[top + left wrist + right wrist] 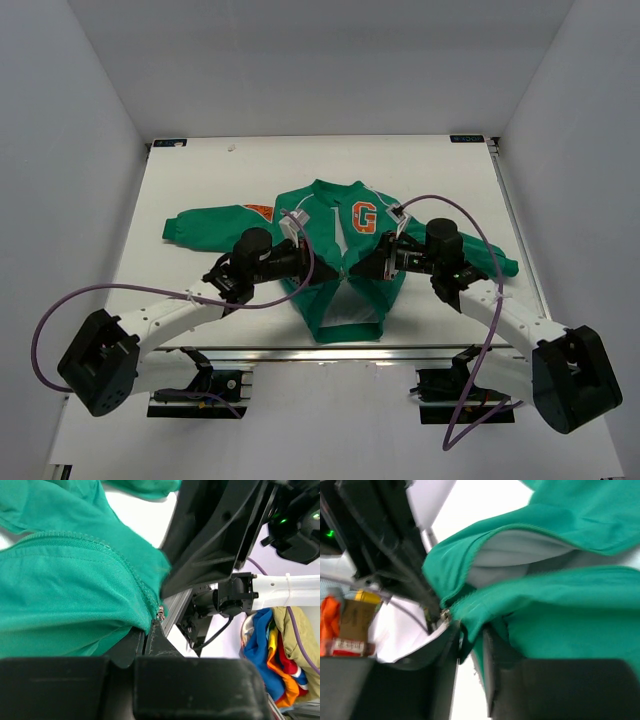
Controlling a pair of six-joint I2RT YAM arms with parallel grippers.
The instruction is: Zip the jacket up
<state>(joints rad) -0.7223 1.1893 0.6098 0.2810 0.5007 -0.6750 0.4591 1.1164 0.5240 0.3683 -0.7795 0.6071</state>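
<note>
Evidently the zipping itself has not begun yet. In the top view the jacket (pixel 322 208) lies flat at the centre of the table (pixel 200 180), collar toward the top of the frame. Its orange G patch (pixel 366 216) sits right of centre, and its front panels gape in the lower half to show the pale lining (pixel 352 300). Both arms meet at mid-front, the left gripper (pixel 328 270) and the right gripper (pixel 365 268) almost tip to tip over the opening.

In the left wrist view the left gripper (pixel 150 630) has its jaws pressed nearly together at bottom centre. The small metal slider (pixel 160 613) sits at their very tip, and they appear to pinch it, though the pull tab is hidden. The zipper teeth (pixel 125 565) run away from the slider toward the upper left across bunched green cloth.

In the right wrist view the right gripper (pixel 470 640) is narrow too, clamped on a fold of green fabric that passes between its fingers (pixel 492 655). The slider (pixel 444 614) is just to the left of them and the lining (pixel 520 555) opens above.

The two rows of teeth are not yet joined behind the slider. The next move likely needs the right jaws to hold the cloth taut while the left draws the slider straight along the track. The bunched fabric suggests slack that could make the slider snag.
</note>
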